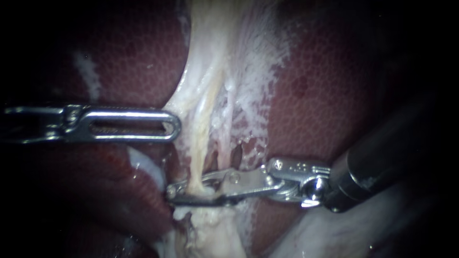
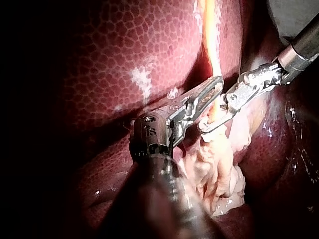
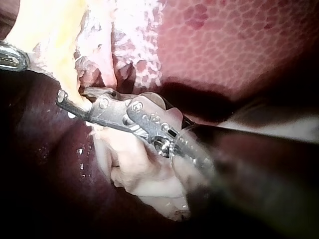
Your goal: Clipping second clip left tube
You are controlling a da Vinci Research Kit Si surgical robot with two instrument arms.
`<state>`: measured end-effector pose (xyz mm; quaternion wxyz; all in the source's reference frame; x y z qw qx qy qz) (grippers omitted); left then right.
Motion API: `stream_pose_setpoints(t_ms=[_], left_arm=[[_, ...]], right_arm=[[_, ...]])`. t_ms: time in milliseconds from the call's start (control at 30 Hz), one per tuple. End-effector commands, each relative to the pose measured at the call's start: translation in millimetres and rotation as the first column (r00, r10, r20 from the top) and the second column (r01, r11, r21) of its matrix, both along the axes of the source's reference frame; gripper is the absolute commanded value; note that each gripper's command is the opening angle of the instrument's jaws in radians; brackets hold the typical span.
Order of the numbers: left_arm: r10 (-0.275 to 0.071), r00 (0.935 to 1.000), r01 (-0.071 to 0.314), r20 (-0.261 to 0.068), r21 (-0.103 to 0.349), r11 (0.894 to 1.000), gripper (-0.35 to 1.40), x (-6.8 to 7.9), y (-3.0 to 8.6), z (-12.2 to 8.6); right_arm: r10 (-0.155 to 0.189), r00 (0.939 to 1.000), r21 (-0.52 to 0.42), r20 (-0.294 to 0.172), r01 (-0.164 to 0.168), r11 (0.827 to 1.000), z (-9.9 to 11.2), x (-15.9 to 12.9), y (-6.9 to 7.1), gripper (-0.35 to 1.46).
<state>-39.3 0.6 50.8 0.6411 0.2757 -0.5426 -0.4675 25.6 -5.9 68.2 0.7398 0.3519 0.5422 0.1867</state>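
Surrounding liver: dark red with a fine cell pattern, it fills the left and right of the frame behind everything else, with a whitish streak in the upper left
Pale tissue: a white, stringy band running from the top centre to the bottom centre, widest at the top, thinned to webs with small holes right of centre, and bunched into a lump at the bottom edge
Right instrument: its dark shaft comes in from the lower right and its metal wrist sits right of centre; the two long jaws reach leftward across the band in the lower middle, one on each side of the left tube, pinching it, with the tips almost meeting beyond it; the right wrist view shows the same clasp, with the lump of pale tissue under the jaws
Left instrument: lies level across the left of the frame at mid height, a slotted jaw seen flat from above; the jaws are pressed together on the left edge of the pale tissue, which flares toward the tip; in the left wrist view the tip sits just beside the tube, near the right instrument's jaws but apart from them
Left tube: a yellowish cord within the band, just left of centre, running down from the upper middle into the right instrument's jaws, below the left instrument's tip; a thinner strand lies to its right
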Motion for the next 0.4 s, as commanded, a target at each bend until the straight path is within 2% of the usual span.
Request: stream_pose_setpoints(t_ms=[33,400], left_arm=[[0.000,1.0000,0.000,0.000,0.000,1.000,-0.35,0.0,0.0,0.0],[0.000,1.0000,0.000,0.000,0.000,1.000,-0.35,0.0,0.0,-0.1]], right_arm=[[-0.001,1.0000,0.000,-0.001,0.001,1.000,0.0,0.1,-0.1,-0.35],[0.001,1.0000,-0.003,0.001,-0.001,1.000,0.1,0.0,-0.3,-0.35]])
